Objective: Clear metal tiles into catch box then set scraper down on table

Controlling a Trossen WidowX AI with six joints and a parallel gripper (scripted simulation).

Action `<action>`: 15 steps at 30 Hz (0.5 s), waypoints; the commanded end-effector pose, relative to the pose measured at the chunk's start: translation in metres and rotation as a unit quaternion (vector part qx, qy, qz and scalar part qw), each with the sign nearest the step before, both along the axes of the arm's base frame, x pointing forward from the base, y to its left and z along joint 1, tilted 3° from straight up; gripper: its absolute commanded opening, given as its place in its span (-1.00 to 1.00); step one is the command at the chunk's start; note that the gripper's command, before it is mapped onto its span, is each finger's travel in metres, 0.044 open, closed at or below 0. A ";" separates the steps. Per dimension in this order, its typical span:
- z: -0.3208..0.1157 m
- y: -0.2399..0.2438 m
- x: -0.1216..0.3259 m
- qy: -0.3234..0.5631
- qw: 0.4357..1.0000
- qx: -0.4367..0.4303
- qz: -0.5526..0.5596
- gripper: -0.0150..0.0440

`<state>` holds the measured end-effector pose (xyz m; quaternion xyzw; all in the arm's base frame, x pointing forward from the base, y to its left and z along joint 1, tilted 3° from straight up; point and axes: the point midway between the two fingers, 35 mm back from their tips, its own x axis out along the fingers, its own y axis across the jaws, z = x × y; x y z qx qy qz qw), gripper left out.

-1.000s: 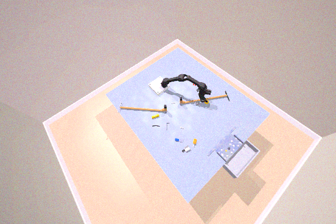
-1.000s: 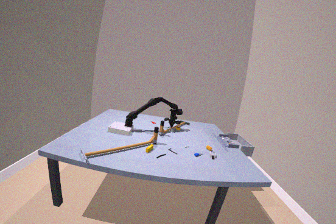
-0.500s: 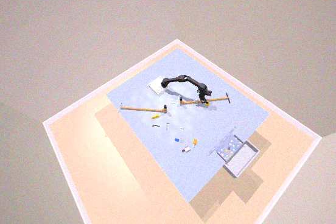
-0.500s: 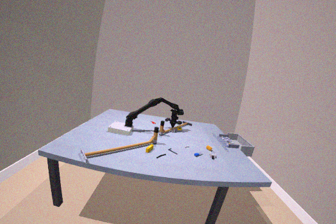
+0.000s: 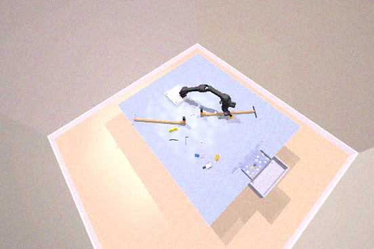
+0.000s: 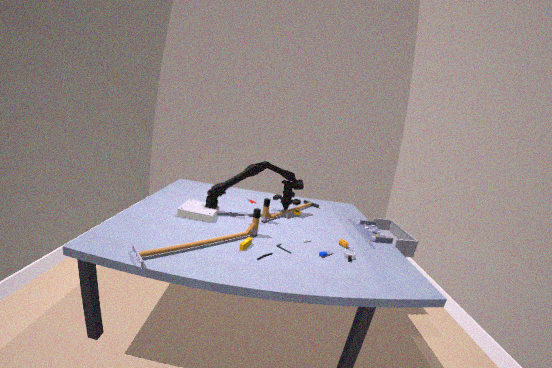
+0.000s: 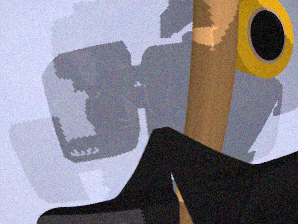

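My gripper (image 5: 226, 114) (image 6: 286, 209) (image 7: 161, 135) is shut and empty, just above the wooden handle of the right-hand scraper (image 5: 244, 112) (image 6: 301, 207) (image 7: 212, 90), which lies on the table with its dark crosswise head (image 5: 255, 111) pointing away from the arm. The handle runs past my fingers in the wrist view. Another wooden-handled tool (image 5: 156, 121) (image 6: 195, 244) with a pale head lies at the left. Small tiles (image 5: 257, 157) (image 6: 371, 230) lie scattered on the steel plate at the table's edge, against the catch box (image 5: 285, 168) (image 6: 407, 248). Their number is unclear.
A yellow ring-shaped thing (image 5: 231, 116) (image 6: 297, 213) (image 7: 246, 60) lies beside the handle near my fingers. A yellow block (image 5: 173, 129) (image 6: 245, 243), a blue piece (image 5: 197, 155) (image 6: 323, 254), an orange piece (image 5: 217, 157) (image 6: 343, 243) and thin dark tools lie mid-table. A black-topped upright (image 5: 202, 112) (image 6: 266, 209) stands at the handle's near end.
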<state>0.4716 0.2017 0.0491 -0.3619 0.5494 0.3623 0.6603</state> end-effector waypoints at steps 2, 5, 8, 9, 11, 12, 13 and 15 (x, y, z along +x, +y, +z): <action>0.001 -0.005 0.008 -0.007 1.000 0.001 0.001 -0.49; 0.001 -0.006 0.010 -0.009 1.000 0.001 0.001 -0.49; 0.001 -0.008 0.013 -0.010 1.000 0.001 0.001 -0.49; 0.001 -0.009 0.014 -0.010 1.000 0.001 0.001 -0.49; 0.001 -0.010 0.015 -0.011 1.000 0.001 0.000 -0.49; 0.001 -0.011 0.016 -0.012 1.000 0.001 0.000 -0.49; 0.001 -0.011 0.017 -0.012 1.000 0.001 0.000 -0.49; 0.001 -0.012 0.018 -0.013 1.000 0.001 0.000 -0.49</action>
